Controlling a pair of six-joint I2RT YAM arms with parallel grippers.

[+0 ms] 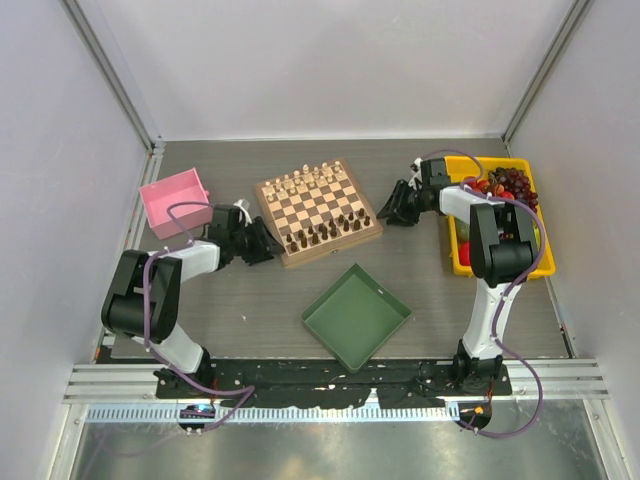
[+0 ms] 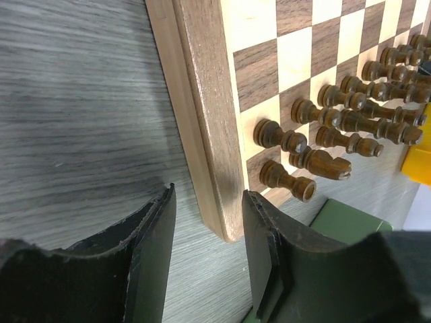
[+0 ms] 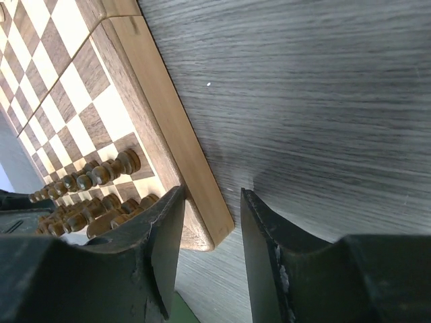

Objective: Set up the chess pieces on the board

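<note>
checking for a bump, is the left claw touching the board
Cannot tell. Left wrist view: the board corner sits inside the open left claw, gap or contact unclear.

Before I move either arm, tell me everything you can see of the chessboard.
The chessboard is a square wooden board with light and dark brown checks inside a tan border. It lies flat on the grey table, turned slightly askew. Pale chessmen occupy its far rows and dark chessmen its near rows; the middle squares are bare. The left gripper and right gripper are open, each straddling the border at a near corner; whether they touch it cannot be told.
</note>
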